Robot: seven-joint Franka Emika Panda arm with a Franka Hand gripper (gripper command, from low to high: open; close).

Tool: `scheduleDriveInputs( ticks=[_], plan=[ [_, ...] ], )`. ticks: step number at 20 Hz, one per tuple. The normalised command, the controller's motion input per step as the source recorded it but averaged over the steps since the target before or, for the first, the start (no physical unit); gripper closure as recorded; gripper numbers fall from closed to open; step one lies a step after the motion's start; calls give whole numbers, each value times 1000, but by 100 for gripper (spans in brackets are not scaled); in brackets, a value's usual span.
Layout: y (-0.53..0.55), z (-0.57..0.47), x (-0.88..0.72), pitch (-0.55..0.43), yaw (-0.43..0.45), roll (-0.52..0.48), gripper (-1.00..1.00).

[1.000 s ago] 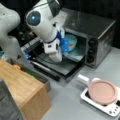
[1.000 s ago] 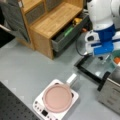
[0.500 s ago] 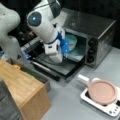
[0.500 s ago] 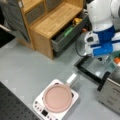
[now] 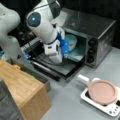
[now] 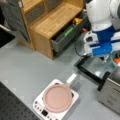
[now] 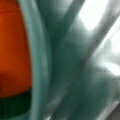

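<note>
**Q:** Gripper position, please?

**A:** Gripper (image 5: 65,53) sits at the mouth of an open toaster oven (image 5: 96,37) in a front view, reaching in from that view's left. Its blue-trimmed wrist hides the fingertips, so I cannot tell whether they are spread or pressed together.

**Q:** What is closest to it?

**A:** A pale teal bowl (image 5: 71,41) rests inside the oven cavity, just beside the gripper. In a front view (image 6: 105,53) the gripper hangs above the lowered glass oven door (image 6: 92,68), and the bowl (image 6: 115,57) shows at that view's right edge with something orange (image 6: 117,60) in it.

**Q:** What does the wrist view show?

**A:** Very close, the bowl's teal rim (image 7: 40,60) runs top to bottom. An orange object with a dark green band (image 7: 12,55) lies inside it on the left.

**Q:** And around the oven?

**A:** A pink frying pan (image 5: 102,92) sits on a small white induction hob (image 5: 110,108) on the grey table (image 5: 67,102), well apart from the gripper. A wooden cabinet (image 6: 53,22) stands at a front view's top, its grey drawer (image 6: 67,37) pulled open with small coloured items inside.
</note>
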Motion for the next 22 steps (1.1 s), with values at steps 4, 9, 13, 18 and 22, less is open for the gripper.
scheduleDriveInputs(
  ticks=[4,9,13,18,22],
  plan=[
    [-103,-111,-25,-112,32,69,100],
    [-99,-108,-11,-106,19,71,100],
    [-116,-75,-17,-84,16,70,100],
    [-135,-25,-37,-64,47,68,100],
    [-158,51,-61,-25,74,28,100]
  ],
)
